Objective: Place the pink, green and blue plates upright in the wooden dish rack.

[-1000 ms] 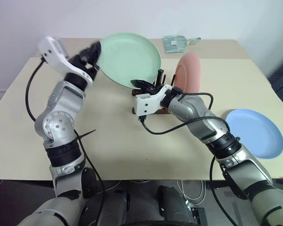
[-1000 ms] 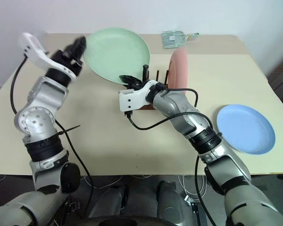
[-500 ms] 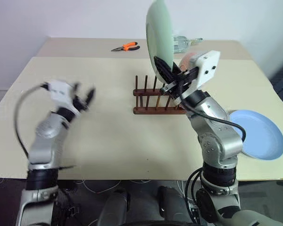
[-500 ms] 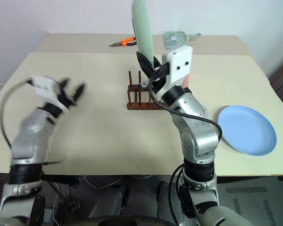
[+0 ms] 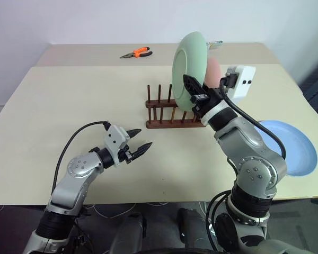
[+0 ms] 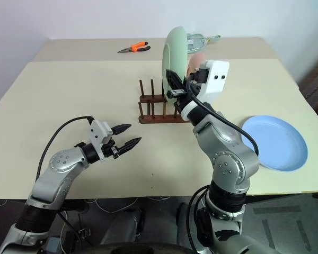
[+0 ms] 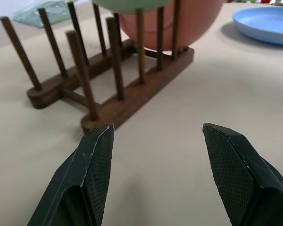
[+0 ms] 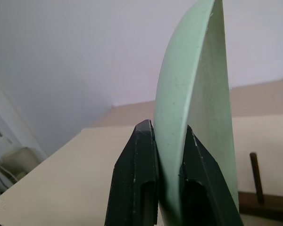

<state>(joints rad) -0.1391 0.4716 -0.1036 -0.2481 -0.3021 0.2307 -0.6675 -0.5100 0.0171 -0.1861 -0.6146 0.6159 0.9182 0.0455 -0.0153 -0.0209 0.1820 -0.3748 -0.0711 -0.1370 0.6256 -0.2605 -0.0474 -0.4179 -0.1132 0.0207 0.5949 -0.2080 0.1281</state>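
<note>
Small dark brown wooden dish rack point(image 5: 175, 112) with two base rails and rows of thin upright pegs: standing near the middle of the pale beige counter point(image 5: 69, 100). Round pink plate point(image 5: 214, 71) already upright at the rack's right end, partly hidden behind the green one; its lower edge seen between the pegs in the left wrist view. Round pale green plate point(image 5: 190, 62) held on edge above the right part of the rack, lower rim close over the pegs — contact with the rack cannot be judged. Right claw point(image 8: 166, 175) clenched on the green plate's rim, one black finger on each face, plate standing upright between them. Round light blue plate point(image 5: 291, 145) lying flat on the counter near the right edge, well apart from the rack.

Left claw point(image 5: 136, 146) released, fingers spread wide and holding nothing, low over the counter in front of and to the left of the rack — pointed toward it, apart from it. Orange-handled pliers point(image 5: 135, 52) lying at the far side of the counter, well behind the rack. Clear dustpan point(image 6: 199, 38) partly visible behind the green plate at the far edge.
</note>
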